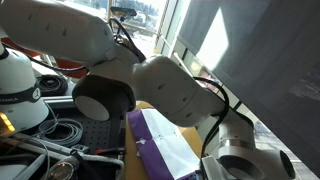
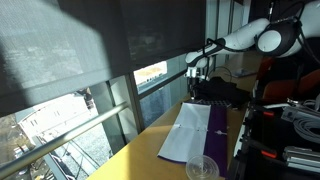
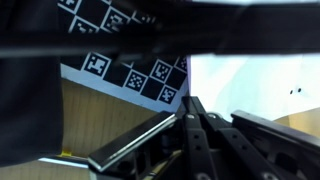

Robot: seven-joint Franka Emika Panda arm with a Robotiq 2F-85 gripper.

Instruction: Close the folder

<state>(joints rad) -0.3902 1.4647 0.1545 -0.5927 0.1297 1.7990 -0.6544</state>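
The folder [image 2: 195, 135] lies open on the yellow surface [image 2: 140, 155], a clear cup [image 2: 202, 168] just beside it; my tool [image 2: 197, 75] hangs above; it is closed.

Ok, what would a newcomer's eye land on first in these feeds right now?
The open folder lies on the yellow table, white sheets showing beside its purple cover, with a clear plastic cup at its near end. The white arm fills much of an exterior view, and the gripper hangs just above the table near the folder's far end. In the wrist view, black-and-white marker tags stand out.
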